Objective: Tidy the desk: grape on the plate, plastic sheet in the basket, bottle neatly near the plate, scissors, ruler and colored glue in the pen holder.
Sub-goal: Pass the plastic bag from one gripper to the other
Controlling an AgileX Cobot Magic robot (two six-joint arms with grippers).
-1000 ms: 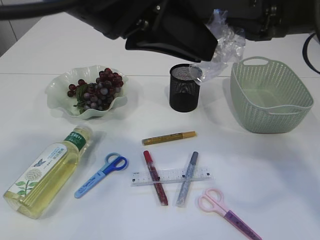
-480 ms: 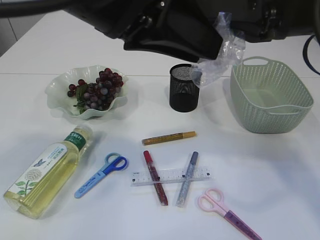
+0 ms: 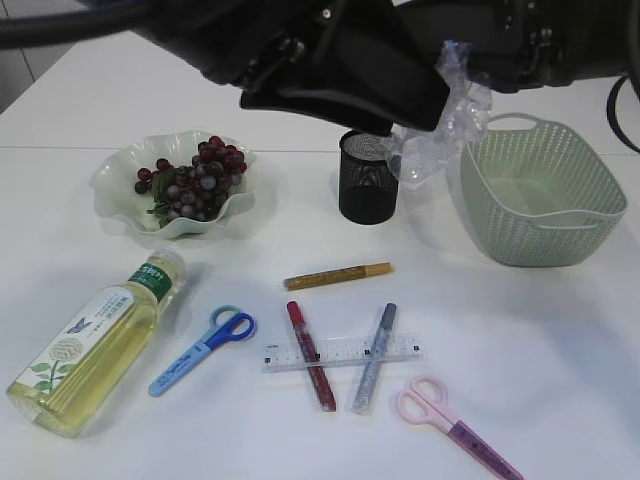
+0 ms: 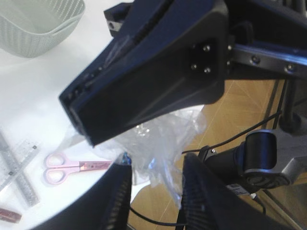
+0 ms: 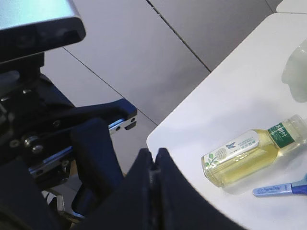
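Left gripper (image 4: 152, 184) high over the desk with the plastic sheet (image 4: 160, 139) at its parted fingers.

The crumpled plastic sheet sits between and just beyond the spread fingers (image 4: 117, 194); whether either finger touches it is hard to tell from the wrist view. In the exterior view it hangs between the pen holder (image 3: 368, 175) and the basket (image 3: 540, 190), near the basket's rim. The right gripper (image 5: 154, 165) has its fingers pressed together, empty, with the bottle (image 5: 252, 148) lying beyond them on the table.
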